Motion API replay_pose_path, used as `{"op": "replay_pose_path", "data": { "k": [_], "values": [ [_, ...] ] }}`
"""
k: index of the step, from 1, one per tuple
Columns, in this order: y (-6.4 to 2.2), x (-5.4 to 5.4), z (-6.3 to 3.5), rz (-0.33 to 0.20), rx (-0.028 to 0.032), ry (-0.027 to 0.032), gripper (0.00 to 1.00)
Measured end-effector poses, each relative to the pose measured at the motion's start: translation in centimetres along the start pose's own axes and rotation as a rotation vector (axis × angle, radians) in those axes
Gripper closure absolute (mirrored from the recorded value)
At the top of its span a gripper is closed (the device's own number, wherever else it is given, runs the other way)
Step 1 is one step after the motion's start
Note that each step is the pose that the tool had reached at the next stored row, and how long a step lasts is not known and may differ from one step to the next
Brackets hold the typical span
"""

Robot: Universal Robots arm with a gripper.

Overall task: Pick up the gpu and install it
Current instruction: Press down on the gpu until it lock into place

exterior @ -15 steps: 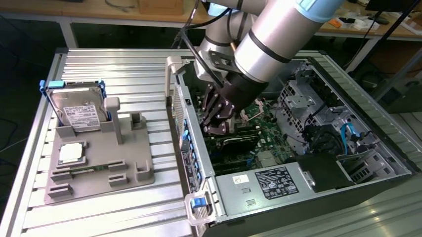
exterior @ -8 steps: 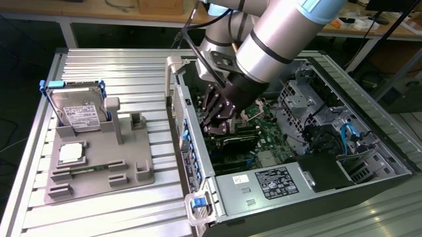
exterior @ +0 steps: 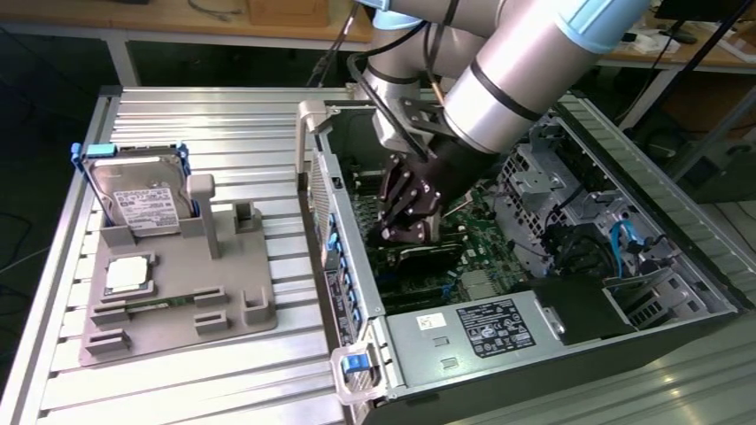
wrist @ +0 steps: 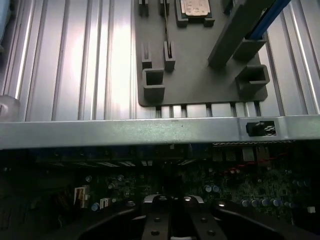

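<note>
- Ribbed aluminium table (exterior: 225, 115) carries an open PC case (exterior: 661, 266) and, on the exterior view's left of the case, a grey fixture plate (exterior: 177, 305).
- Fixture plate holds a hard drive (exterior: 142, 205) in a blue frame, upright at the far end, plus a square silver processor chip (exterior: 127, 276) lying flat nearer the camera.
- Arm reaches down into the case; gripper (exterior: 408, 232) sits just above the motherboard (exterior: 473, 257), near the case's table-side wall.
- Fingers (wrist: 159, 220) closed together.
- gpu (exterior: 416, 255): dark card directly under the gripper tips, lying along the motherboard inside the case; cannot tell whether it is fully seated or clamped.
</note>
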State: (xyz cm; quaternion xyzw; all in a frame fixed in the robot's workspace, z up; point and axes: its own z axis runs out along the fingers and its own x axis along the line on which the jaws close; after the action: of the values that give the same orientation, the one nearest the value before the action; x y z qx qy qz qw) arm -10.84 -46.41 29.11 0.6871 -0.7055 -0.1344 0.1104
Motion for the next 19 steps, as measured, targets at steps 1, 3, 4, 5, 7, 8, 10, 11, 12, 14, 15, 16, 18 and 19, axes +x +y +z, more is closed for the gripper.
{"op": "replay_pose_path", "data": {
  "k": [1, 3, 4, 5, 7, 8, 10, 11, 12, 14, 15, 16, 18, 19],
  "values": [
    [-0.18, 0.0, -0.08, 0.0, -0.001, 0.0002, 0.89],
    [-0.53, 0.0, -0.21, 0.0, -0.0037, 0.0004, 0.89],
    [-0.7, 0.0, -0.29, 0.0, -0.0051, 0.0007, 0.89],
    [-0.91, 0.0, -0.34, 0.0, -0.0065, 0.0004, 0.89],
    [-1.24, 0.0, -0.47, 0.0, -0.009, 0.0005, 0.89],
    [-1.38, 0.0, -0.53, 0.0, -0.0095, 0.0007, 0.89],
    [-1.71, -0.1, -0.64, 0.0, -0.0101, 0.0006, 0.89],
    [-1.88, -0.1, -0.7, 0.0, -0.0103, 0.0006, 0.89],
    [-2.06, -0.1, -0.76, 0.0, -0.0105, 0.0006, 0.89],
    [-2.14, -0.1, -0.78, 0.0, -0.0086, 0.0004, 0.89],
    [-2.03, -0.1, -0.75, 0.0, 0.001, 0.0004, 0.89],
    [-1.86, -0.1, -0.69, -0.001, 0.0155, 0.0001, 0.89],
    [-1.61, -0.1, -0.6, -0.002, 0.0492, -0.0004, 0.89],
    [-1.49, -0.1, -0.55, -0.003, 0.0684, -0.0008, 0.89]
  ]
}}
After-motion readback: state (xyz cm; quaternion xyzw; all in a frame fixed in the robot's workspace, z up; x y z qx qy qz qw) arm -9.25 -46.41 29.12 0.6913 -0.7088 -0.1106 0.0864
